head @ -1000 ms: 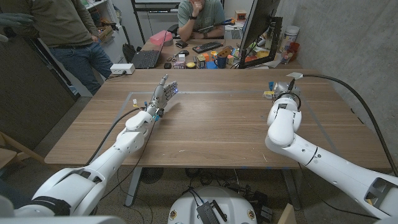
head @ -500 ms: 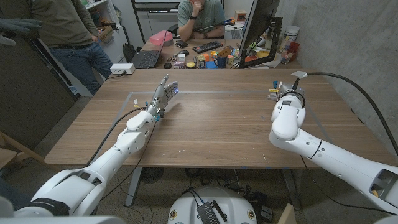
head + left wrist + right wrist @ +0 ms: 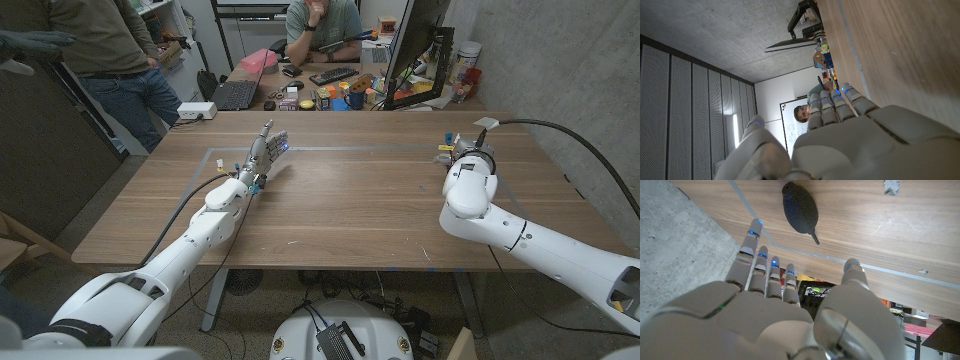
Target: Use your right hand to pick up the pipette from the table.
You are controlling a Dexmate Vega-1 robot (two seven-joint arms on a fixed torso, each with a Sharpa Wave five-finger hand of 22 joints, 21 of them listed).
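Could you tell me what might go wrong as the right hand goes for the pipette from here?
1. The right hand is open with its fingers short of the black pipette, so closing now would probably grip nothing.
2. The pipette is a rounded bulb ending in a thin tip; an off-centre grasp could squeeze it out or roll it aside.
3. In the head view the wrist covers the hand, so the approach may be hard to judge.

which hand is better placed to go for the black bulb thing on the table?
Right. In the right wrist view the right hand is open, fingers apart, pointing toward the black teardrop-shaped rubber bulb with a thin tip lying just beyond its fingertips. The left hand stands at the table's far left, away from it.
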